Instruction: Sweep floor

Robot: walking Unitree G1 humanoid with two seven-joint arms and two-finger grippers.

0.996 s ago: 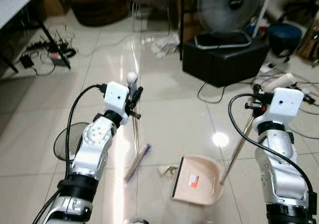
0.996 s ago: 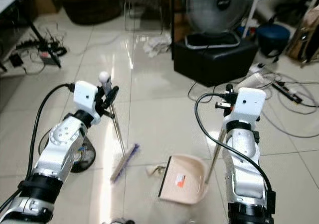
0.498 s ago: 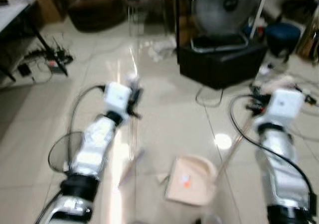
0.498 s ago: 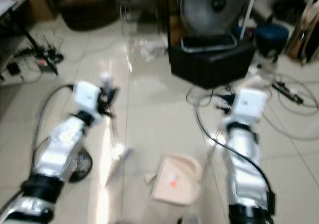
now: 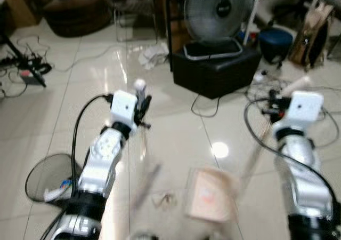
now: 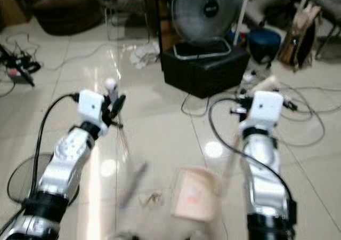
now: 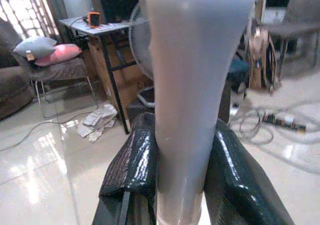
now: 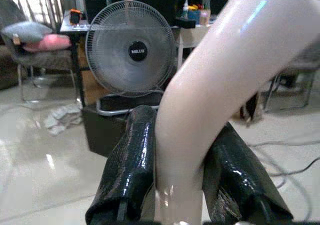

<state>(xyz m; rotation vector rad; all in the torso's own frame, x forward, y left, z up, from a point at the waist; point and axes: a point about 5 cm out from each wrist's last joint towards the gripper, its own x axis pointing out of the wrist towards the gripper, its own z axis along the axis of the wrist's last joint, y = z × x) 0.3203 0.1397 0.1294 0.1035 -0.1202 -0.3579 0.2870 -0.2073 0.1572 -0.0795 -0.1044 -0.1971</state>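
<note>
Fingers (image 7: 132,170) of the left gripper (image 5: 143,105) clamped on the grey broom handle (image 7: 192,85), one black pad each side. Broom head (image 5: 145,184) blurred, on the tile floor (image 5: 176,128) near centre-left. Right gripper (image 5: 274,102) fingers (image 8: 130,170) closed around the pale dustpan handle (image 8: 220,85). Dustpan (image 5: 210,193) flat on the floor, right of the broom head; small debris (image 5: 164,199) lies between them. Mesh bin (image 5: 45,177) at near left. Fan (image 5: 216,8) on a black box (image 5: 216,72) far centre; crumpled paper (image 5: 152,53) just left of it.
</note>
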